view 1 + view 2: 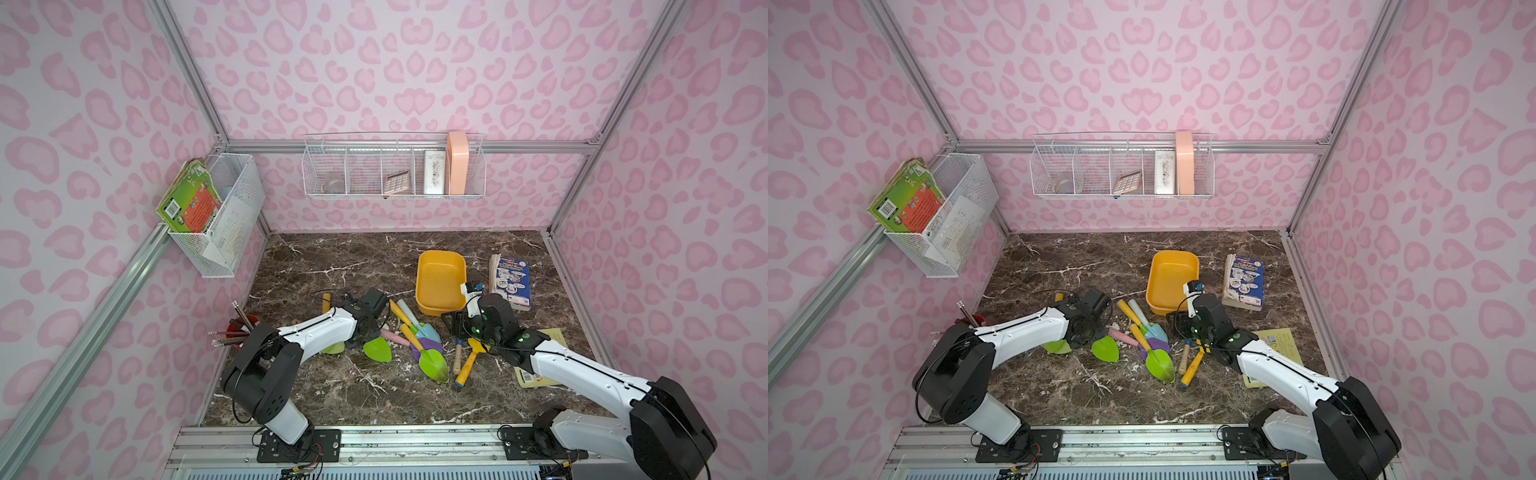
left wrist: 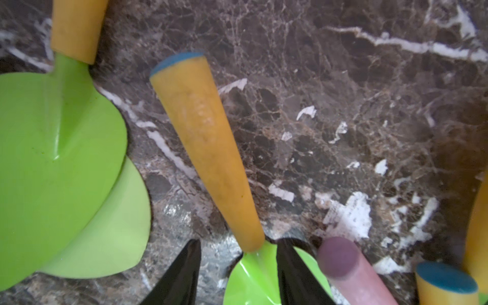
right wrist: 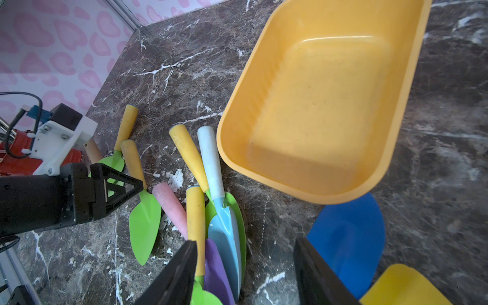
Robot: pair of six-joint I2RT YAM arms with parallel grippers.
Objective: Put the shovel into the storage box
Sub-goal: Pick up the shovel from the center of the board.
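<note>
At the far left of the marbled surface (image 1: 332, 257) stands a red pencil cup (image 1: 245, 326). Beside it the left arm reaches inward, with the left gripper (image 2: 239, 245) pointing down. Its jaws stand about half apart on both sides of the shovel (image 2: 208, 148), just where the yellow handle joins the green blade. In the left wrist view one finger (image 2: 182, 274) has a small gap to the neck, while the other finger seems to touch the blade. So the shovel is framed but not visibly clamped. It lies flat on the surface, and in a top view only its green blade (image 1: 378, 349) shows from under the wrist. A second green shovel (image 2: 52, 158) lies just beside it, on the cup's side. To the right comes a heap of shovels (image 1: 417, 332) with yellow, white and pink handles. Farther right and farther back stands the storage box (image 1: 440, 282), apart from the shovel, with the heap between them. The right gripper (image 3: 245, 240) hovers near the front wall of the box. Its jaws are moderately wide over the bare surface, and they grip nothing. A blue blade (image 3: 348, 237) lies at that front wall. At the far right a book (image 1: 511, 282) lies just beside the box.
</note>
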